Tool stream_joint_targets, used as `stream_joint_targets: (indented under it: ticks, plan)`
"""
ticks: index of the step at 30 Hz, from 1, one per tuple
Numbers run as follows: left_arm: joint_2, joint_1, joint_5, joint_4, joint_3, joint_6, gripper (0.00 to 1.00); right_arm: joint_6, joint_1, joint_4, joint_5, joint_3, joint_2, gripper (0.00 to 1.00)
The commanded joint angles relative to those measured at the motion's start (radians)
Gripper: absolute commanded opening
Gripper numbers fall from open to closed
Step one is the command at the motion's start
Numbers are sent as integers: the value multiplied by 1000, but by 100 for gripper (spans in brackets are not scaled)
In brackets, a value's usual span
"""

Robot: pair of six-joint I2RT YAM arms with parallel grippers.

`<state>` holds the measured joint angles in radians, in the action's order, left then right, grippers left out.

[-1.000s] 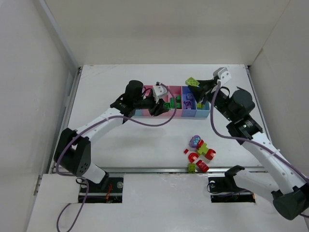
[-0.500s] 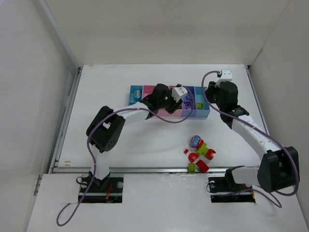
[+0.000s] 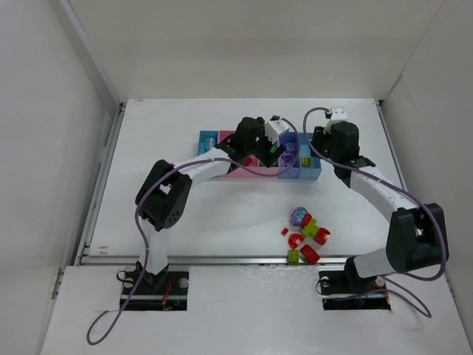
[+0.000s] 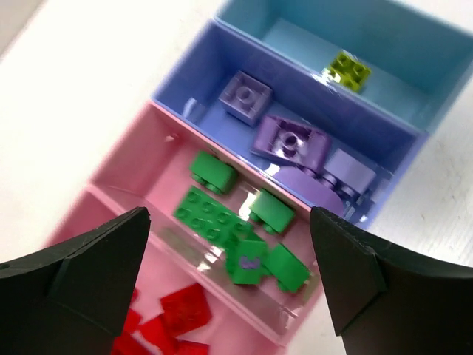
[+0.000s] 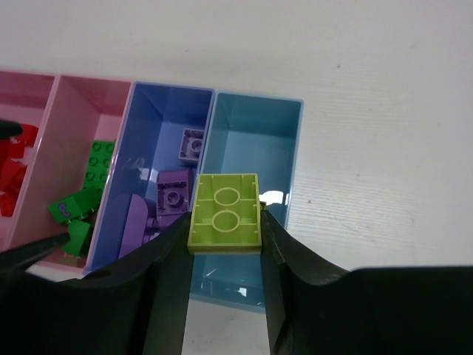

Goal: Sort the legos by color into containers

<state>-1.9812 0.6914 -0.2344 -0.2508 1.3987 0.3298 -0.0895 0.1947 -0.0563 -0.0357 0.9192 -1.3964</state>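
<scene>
Though illegible, purple mark (image 4: 251, 262) on lego (image 4: 241, 275)

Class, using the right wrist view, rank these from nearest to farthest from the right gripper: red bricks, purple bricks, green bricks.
1. purple bricks, just left
2. green bricks, farther left
3. red bricks, far left edge

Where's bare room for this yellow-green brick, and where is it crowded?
The light blue end bin is mostly bare floor; one small yellow-green brick lies in it. Crowded: the purple-blue bin beside it, with purple pieces, and the pink bin with green bricks. The table left of the loose pile is bare too.
</scene>
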Motion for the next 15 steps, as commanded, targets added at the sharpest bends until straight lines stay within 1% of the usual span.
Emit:
stream_joint_targets:
  ticks: [1, 2, 3, 4, 6, 7, 8, 9, 13, 14, 15]
  plan:
    - [64, -32, 38, 73, 108, -25, 87, 4, -12, -28, 62, 50, -41, 0]
    - [76, -32, 38, 88, 108, -14, 87, 4, -12, -19, 62, 72, -55, 3]
    - [105, -32, 38, 113, 108, -5, 87, -6, -12, -19, 72, 81, -84, 12]
    - [120, -32, 38, 113, 91, 6, 87, -6, -21, -2, 72, 92, -96, 29]
    - [174, -32, 38, 127, 59, 31, 87, -16, -21, 35, 72, 127, -133, 40]
    - [194, -32, 29, 127, 21, 44, 87, -27, -21, 47, 72, 139, -142, 52]
    - [212, -32, 29, 136, 2, 45, 87, -36, -21, 61, 72, 150, -142, 58]
    - [231, -32, 17, 136, -16, 54, 87, -36, -21, 81, 72, 168, -154, 62]
    - [321, -32, -11, 156, -87, 64, 89, -46, -21, 102, 82, 181, -141, 71]
    - [334, -32, -22, 168, -108, 74, 89, -46, -21, 102, 82, 181, -130, 79]
    - [344, -32, -22, 168, -119, 74, 89, -55, -21, 116, 70, 181, -118, 79]
